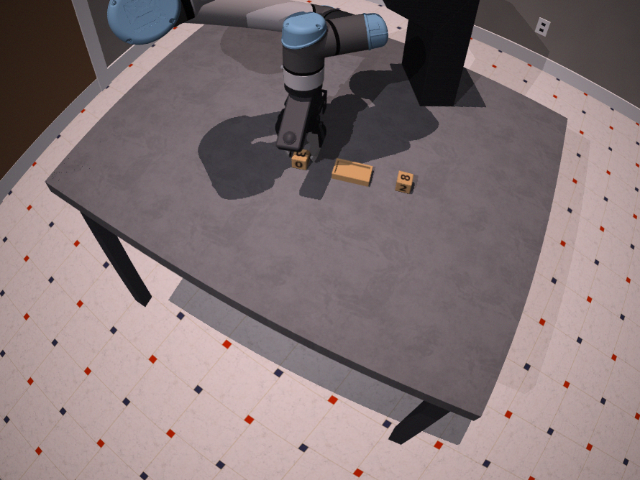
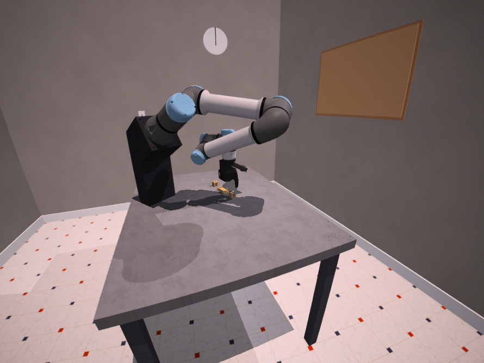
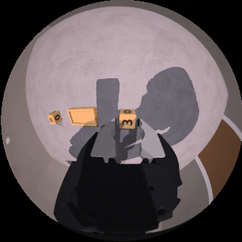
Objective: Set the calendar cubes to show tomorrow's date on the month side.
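Note:
My gripper (image 1: 301,154) (image 2: 231,191) (image 3: 127,119) points down, its fingers partly open on either side of a wooden cube (image 1: 298,164) (image 2: 232,194) (image 3: 127,121), with small gaps in the wrist view. This cube shows a sideways 3 on top and a 0 on its front, and stands left of the tray in the top view. The wooden tray (image 1: 351,178) (image 2: 222,190) (image 3: 82,117) is empty; no month name is readable. The other cube (image 1: 404,182) (image 2: 215,183) (image 3: 54,117) stands on the table right of the tray, with a sideways 8 on top and a 2 in front.
The grey table (image 1: 310,248) (image 2: 242,242) bears both cubes and the tray. The arm's black pedestal (image 1: 439,57) (image 2: 152,168) stands at the table's back in the top view. The arm's shadow falls around the cube at the gripper.

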You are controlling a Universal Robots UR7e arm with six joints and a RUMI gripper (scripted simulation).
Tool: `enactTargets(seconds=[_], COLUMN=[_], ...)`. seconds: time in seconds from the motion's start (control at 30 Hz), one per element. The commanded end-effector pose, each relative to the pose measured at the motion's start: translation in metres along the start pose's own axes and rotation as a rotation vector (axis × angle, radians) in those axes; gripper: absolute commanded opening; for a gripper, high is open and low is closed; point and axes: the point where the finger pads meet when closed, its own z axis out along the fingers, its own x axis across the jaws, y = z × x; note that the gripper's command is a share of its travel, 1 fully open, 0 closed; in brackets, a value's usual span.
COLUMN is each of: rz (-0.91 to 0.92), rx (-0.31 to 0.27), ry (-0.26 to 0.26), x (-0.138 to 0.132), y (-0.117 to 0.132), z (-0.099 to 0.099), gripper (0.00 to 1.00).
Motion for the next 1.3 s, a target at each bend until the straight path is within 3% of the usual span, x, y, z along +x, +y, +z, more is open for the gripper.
enactTargets(seconds=[0.0,1.13,1.17,1.27], rz=[0.0,0.0,0.0,0.0], rx=[0.001,0.001,0.001,0.001], ry=[0.0,0.0,0.0,0.0], x=[0.0001,0.0001,0.0001,0.0001], y=[-0.0003,-0.0003,-0.0003,-0.0003], z=[0.0013,0.0013,0.0013,0.0013], gripper=[0.29,0.29,0.11,0.11])
